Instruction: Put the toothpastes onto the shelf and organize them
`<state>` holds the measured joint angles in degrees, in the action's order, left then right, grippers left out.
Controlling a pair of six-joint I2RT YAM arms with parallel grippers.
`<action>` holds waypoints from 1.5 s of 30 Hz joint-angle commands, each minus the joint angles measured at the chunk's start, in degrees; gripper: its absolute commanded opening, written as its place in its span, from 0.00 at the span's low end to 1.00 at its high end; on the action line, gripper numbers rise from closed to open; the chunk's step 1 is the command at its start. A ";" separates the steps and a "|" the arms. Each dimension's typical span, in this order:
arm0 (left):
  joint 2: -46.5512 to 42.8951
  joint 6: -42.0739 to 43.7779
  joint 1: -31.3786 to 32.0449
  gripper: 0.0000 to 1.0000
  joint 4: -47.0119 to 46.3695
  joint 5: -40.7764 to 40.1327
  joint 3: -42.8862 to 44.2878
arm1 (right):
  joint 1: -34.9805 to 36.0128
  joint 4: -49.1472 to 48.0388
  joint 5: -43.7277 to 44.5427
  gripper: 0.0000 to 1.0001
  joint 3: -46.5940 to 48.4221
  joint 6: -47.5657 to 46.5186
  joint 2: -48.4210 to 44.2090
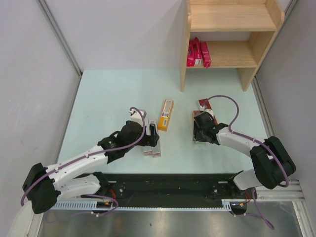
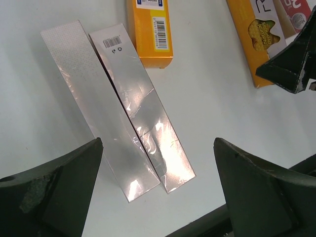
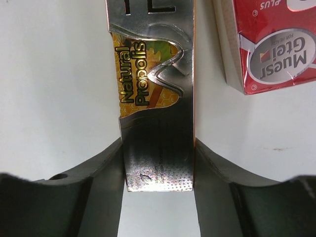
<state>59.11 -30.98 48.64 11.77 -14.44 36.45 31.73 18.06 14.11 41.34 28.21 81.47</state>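
Toothpastes (image 1: 166,114) strike us as light, stiff card cartons with glossy foil faces, so we judge they will slip under a weak pinch and dent under a hard one. We would take each across its narrow width, near mid-length so it does not swing. Three magenta-pink cartons (image 1: 198,53) sit on the lower board of the shelf (image 1: 232,19), hard by one side panel. The rest lie on the bench (image 1: 108,98) in front of the shelf: the dark red carton (image 3: 276,44) closest to it, the gold-tan carton (image 3: 148,74) just beyond, the orange-yellow carton (image 2: 150,29) and two silver-grey cartons (image 2: 148,123) farther out. Our right end effector (image 3: 158,163) is clamped on the gold-tan carton near one end, which we think may let it droop. Our left end effector (image 2: 158,148) hangs spread wide above the silver-grey pair, holding nothing.
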 commanded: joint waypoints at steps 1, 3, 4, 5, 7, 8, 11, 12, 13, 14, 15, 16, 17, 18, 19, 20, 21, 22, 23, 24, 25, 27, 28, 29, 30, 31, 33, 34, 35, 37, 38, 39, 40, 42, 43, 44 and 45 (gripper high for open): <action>-2.16 0.31 0.23 1.00 -0.87 0.99 2.66 | -0.17 -1.81 0.74 0.43 -0.03 0.27 -0.35; -2.16 0.22 0.31 1.00 -0.78 1.16 2.66 | 0.00 -1.72 0.74 0.39 -0.03 0.10 -0.96; -2.25 0.22 0.23 1.00 -0.87 1.25 2.75 | 0.18 -1.63 0.92 0.38 -0.03 0.01 -1.31; -2.33 0.22 0.31 1.00 -0.78 1.34 2.84 | 0.27 -1.80 0.92 0.38 -0.03 -0.17 -2.19; -2.25 0.31 0.31 1.00 -0.96 1.78 3.01 | 0.53 -1.46 1.01 0.36 -0.03 -0.35 -3.16; -2.25 0.13 0.23 1.00 -1.05 1.95 3.10 | 0.62 -1.37 1.10 0.34 -0.03 -0.61 -4.47; -1.99 -0.04 0.22 1.00 -1.75 3.62 3.46 | 1.58 -0.75 1.71 0.29 -0.03 -1.22 -7.11; -1.90 -0.22 -0.04 1.00 -2.62 4.58 3.54 | 1.85 -0.49 2.32 0.29 -0.03 -1.40 -9.20; -1.90 -0.31 -0.13 1.00 -3.15 6.77 3.89 | 2.46 0.04 2.41 0.28 0.05 -1.57 -10.27; -1.81 -0.48 -0.21 1.00 -3.77 7.66 4.07 | 2.81 0.30 2.59 0.28 0.05 -1.58 -11.50; -1.72 -0.66 -0.48 1.00 -4.55 8.54 4.42 | 3.08 0.48 2.76 0.28 0.05 -1.84 -13.51; -1.63 -1.09 -0.65 1.00 -4.91 9.50 4.94 | 3.51 0.83 2.77 0.27 0.05 -2.01 -14.84; -1.28 -1.18 -0.83 1.00 -5.70 11.17 5.21 | 4.65 1.01 2.94 0.27 0.05 -2.01 -15.98; -1.11 -1.45 -1.35 1.00 -6.14 12.23 5.74 | 5.18 1.18 3.03 0.27 0.05 -2.01 -18.26; -0.93 -1.97 -1.62 1.00 -6.75 13.37 6.00 | 6.06 1.18 3.12 0.27 0.05 -2.01 -19.24; -0.49 -2.32 -1.88 1.00 -7.28 15.38 6.35 | 7.55 1.36 3.29 0.27 0.14 -1.84 -20.20; 0.29 -2.59 -2.32 1.00 -7.72 16.27 6.88 | 8.61 1.53 3.90 0.27 0.32 -1.67 -21.26; 1.00 -3.38 -2.59 1.00 -8.16 17.15 7.14 | 9.57 1.97 4.26 0.27 0.49 -1.49 -22.92; 1.35 -3.91 -2.94 1.00 -9.30 19.42 7.32 | 12.02 2.24 4.96 0.27 0.84 -1.31 -23.81; 2.23 -4.35 -3.46 1.00 -10.09 20.40 7.58 | 13.09 2.59 6.18 0.27 0.93 -1.14 -24.42; 2.50 -5.22 -3.73 1.00 -10.88 21.37 7.76 | 14.23 2.76 6.89 0.27 1.19 -1.22 -25.47; 3.63 -5.67 -4.25 1.00 -13.68 23.74 8.63 | 17.30 3.55 9.34 0.27 1.81 -1.40 -26.10; 4.08 -6.36 -4.43 1.00 -14.23 24.45 8.99 | 18.36 3.99 10.14 0.26 2.07 -1.40 -26.54; 4.78 -6.72 -4.69 1.00 -15.27 25.15 9.43 | 19.07 4.17 10.76 0.27 2.25 -1.49 -26.71; 5.48 -6.98 -5.05 1.00 -15.63 26.55 10.39 | 20.64 4.52 11.81 0.26 2.60 -1.40 -27.06; 7.05 -7.68 -5.22 1.00 -15.72 26.83 11.01 | 21.44 4.52 12.25 0.26 2.69 -1.23 -27.42; 8.38 -8.48 -5.57 1.00 -16.86 28.58 12.15 | 22.93 4.00 13.05 0.26 3.04 -1.22 -28.38; 9.00 -9.35 -5.66 1.00 -17.65 29.37 12.24 | 24.42 3.91 13.40 0.26 3.04 -1.14 -28.73; 10.05 -9.97 -5.84 1.00 -19.83 30.07 12.16 | 25.39 3.65 13.84 0.27 3.13 -1.14 -29.17; 11.37 -11.55 -6.01 1.00 -21.26 31.04 12.24 | 27.59 2.94 15.33 0.26 3.13 -0.96 -29.35; 12.68 -11.99 -6.19 1.00 -22.13 31.31 12.24 | 28.21 2.68 15.86 0.26 3.22 -0.96 -29.44; 13.39 -12.34 -6.28 1.00 -22.40 31.75 12.51 | 28.91 1.98 16.30 0.26 3.22 -1.05 -29.44; 13.92 -12.96 -6.37 1.00 -22.93 32.36 12.60 | 30.31 1.80 16.65 0.27 3.31 -1.05 -29.35; 15.33 -14.01 -6.46 1.00 -24.33 32.72 12.60 | 31.29 1.27 17.44 0.27 3.39 -1.14 -29.00; 15.77 -14.19 -6.46 1.00 -25.30 33.07 12.60 | 31.64 1.18 17.44 0.27 3.48 -1.22 -29.00; 16.29 -14.37 -6.54 1.00 -25.74 33.07 12.51 | 32.25 1.01 17.79 0.26 3.66 -1.14 -28.91; 16.47 -14.80 -6.54 1.00 -26.09 33.16 12.60 | 32.61 0.92 17.88 0.26 3.57 -1.14 -28.83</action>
<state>74.74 -42.85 42.59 -9.04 16.27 46.63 62.74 23.59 27.73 41.39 26.92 53.45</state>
